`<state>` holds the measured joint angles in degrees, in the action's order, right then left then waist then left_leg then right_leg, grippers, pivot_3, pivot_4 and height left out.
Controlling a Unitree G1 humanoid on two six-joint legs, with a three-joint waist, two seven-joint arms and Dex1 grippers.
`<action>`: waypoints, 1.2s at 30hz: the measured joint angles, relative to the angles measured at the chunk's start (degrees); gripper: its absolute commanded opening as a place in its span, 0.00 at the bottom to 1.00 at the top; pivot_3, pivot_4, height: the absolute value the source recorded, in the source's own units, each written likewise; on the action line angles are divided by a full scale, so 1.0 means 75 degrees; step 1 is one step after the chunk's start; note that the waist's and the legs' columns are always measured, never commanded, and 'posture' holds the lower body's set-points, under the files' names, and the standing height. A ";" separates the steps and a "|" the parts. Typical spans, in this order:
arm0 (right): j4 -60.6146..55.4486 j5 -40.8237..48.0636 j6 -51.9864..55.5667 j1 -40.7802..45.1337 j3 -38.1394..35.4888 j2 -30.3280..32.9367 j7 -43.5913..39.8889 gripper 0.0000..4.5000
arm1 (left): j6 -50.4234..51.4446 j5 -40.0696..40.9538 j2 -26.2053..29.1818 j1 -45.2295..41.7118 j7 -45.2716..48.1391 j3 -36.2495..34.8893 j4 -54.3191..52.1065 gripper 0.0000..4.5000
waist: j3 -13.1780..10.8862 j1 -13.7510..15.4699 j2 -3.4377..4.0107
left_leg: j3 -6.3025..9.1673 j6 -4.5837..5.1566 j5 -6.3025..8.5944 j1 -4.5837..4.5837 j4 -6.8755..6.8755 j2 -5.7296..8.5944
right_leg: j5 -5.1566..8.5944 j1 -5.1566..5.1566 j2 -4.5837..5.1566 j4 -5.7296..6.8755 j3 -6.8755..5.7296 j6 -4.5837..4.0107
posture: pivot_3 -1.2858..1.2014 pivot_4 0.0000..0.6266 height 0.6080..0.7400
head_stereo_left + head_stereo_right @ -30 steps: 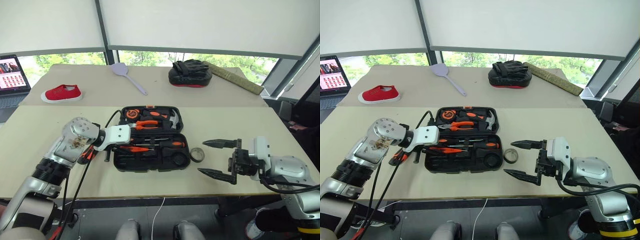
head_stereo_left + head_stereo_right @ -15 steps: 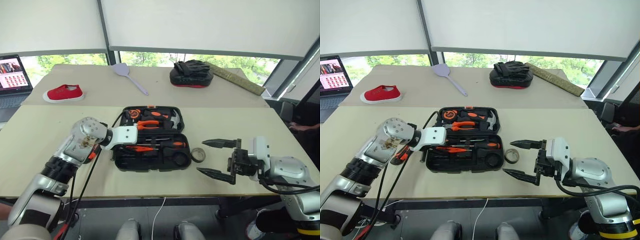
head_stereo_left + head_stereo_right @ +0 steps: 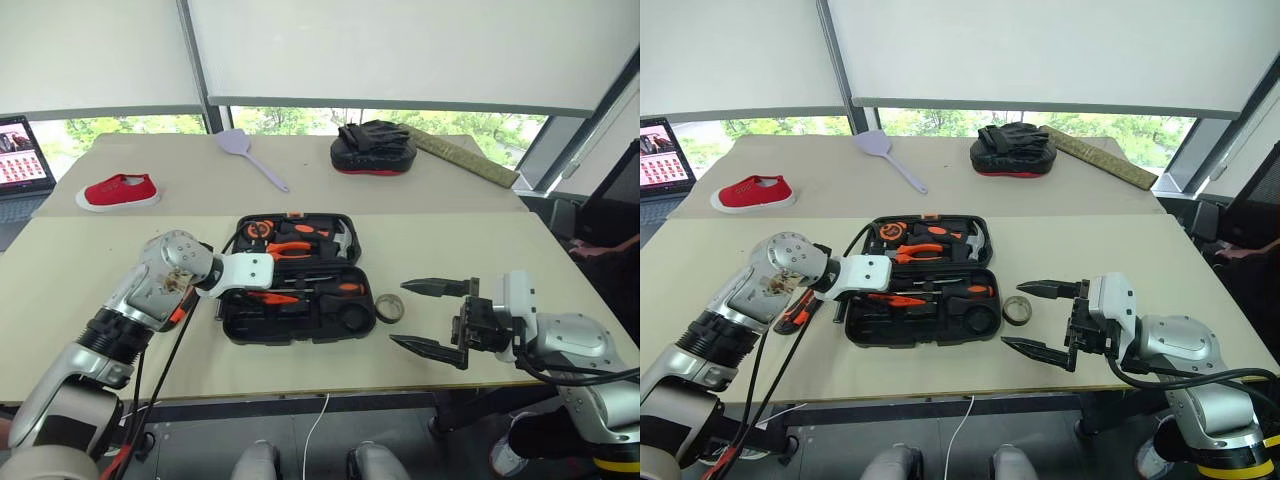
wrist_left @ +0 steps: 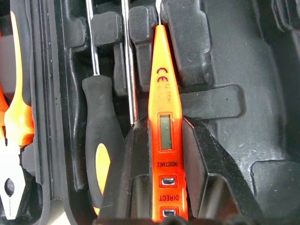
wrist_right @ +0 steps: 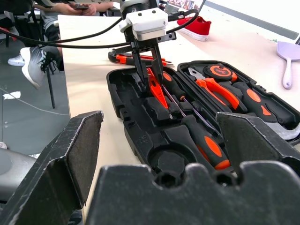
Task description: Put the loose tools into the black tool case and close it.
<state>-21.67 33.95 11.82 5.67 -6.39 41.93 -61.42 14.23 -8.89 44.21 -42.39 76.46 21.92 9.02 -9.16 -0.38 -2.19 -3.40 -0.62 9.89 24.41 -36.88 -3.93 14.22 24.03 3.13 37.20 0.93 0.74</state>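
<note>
Two arms: left gripper (image 4: pixel 161 206) angled down into black tool case (image 3: pixel 300 330), jaws grasping orange tester screwdriver (image 4: pixel 163 117); right gripper (image 3: pixel 425 318) level, jaws released.

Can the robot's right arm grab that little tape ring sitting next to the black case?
Probably yes. The tape ring lies on the table just outside the black tool case, and the right gripper hangs open right beside it with nothing between them.
</note>
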 measured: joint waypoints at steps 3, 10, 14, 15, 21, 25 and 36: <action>0.0000 -0.0001 0.0001 0.0014 0.0013 -0.0032 0.0024 1.00 | -0.0037 0.0352 -0.0155 0.0215 0.0165 -0.0104 0.0013 0.61 | 0.0002 -0.0008 0.0004 | -0.0001 0.0001 0.0001 0.0004 0.0000 0.0002 | 0.0000 0.0003 0.0001 -0.0001 0.0002 0.0000 | 0.52 0.24 1.00; 0.0002 -0.0001 0.0015 0.0055 0.0017 -0.0036 0.0024 1.00 | -0.0601 0.1598 -0.0236 0.0232 0.0578 -0.0998 0.0315 0.75 | 0.0000 0.0053 0.0000 | 0.0000 0.0002 0.0000 0.0034 -0.0009 0.0004 | -0.0008 0.0020 0.0004 -0.0002 -0.0004 -0.0010 | 0.52 0.24 1.00; 0.0001 0.0000 0.0085 0.0054 0.0016 -0.0035 0.0023 1.00 | -0.1082 0.1993 -0.0339 0.0027 0.0366 -0.1615 0.0798 0.63 | 0.0000 0.0097 0.0001 | 0.0000 0.0002 0.0000 0.0030 -0.0010 0.0008 | -0.0005 0.0014 0.0006 -0.0003 -0.0003 -0.0002 | 0.52 0.24 1.00; 0.0003 0.0000 0.0099 0.0054 0.0017 -0.0035 0.0023 1.00 | -0.1149 0.2082 -0.0477 0.0037 0.0309 -0.1685 0.0939 0.59 | 0.0000 0.0117 0.0001 | 0.0000 0.0001 0.0000 0.0031 -0.0011 0.0009 | -0.0006 0.0014 0.0007 -0.0003 -0.0003 -0.0002 | 0.52 0.24 1.00; 0.0001 0.0000 0.0157 0.0070 0.0020 -0.0037 0.0051 1.00 | -0.1138 0.2329 -0.1154 0.0689 -0.0106 -0.1739 0.1447 0.10 | 0.0000 0.0135 0.0001 | 0.0000 0.0002 0.0000 0.0035 -0.0015 0.0007 | -0.0017 0.0017 0.0004 -0.0001 -0.0003 -0.0016 | 0.52 0.24 1.00; -0.0006 0.0000 0.0161 0.0047 0.0019 -0.0037 0.0076 1.00 | -0.1093 0.2238 -0.1231 0.0734 -0.0406 -0.1729 0.1526 0.01 | 0.0000 0.0135 0.0001 | 0.0000 0.0002 0.0000 0.0034 -0.0015 0.0007 | -0.0017 0.0014 0.0004 -0.0002 -0.0002 -0.0015 | 0.52 0.24 1.00; -0.0102 0.0013 0.0183 -0.0182 0.0016 -0.0128 0.0266 1.00 | -0.0445 0.2112 -0.0975 0.1245 -0.0267 -0.1499 0.0867 0.01 | 0.0004 0.0122 0.0008 | 0.0000 0.0002 0.0000 0.0024 -0.0015 0.0007 | -0.0017 0.0009 0.0004 -0.0001 -0.0001 -0.0015 | 0.52 0.24 1.00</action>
<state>-22.44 34.05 13.19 4.31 -6.27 40.98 -59.43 10.89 6.95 36.90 -33.05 74.46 10.68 15.53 -9.13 0.53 -2.13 -3.40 -0.61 9.89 24.60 -36.99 -3.88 14.10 24.09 3.16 37.20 0.92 0.62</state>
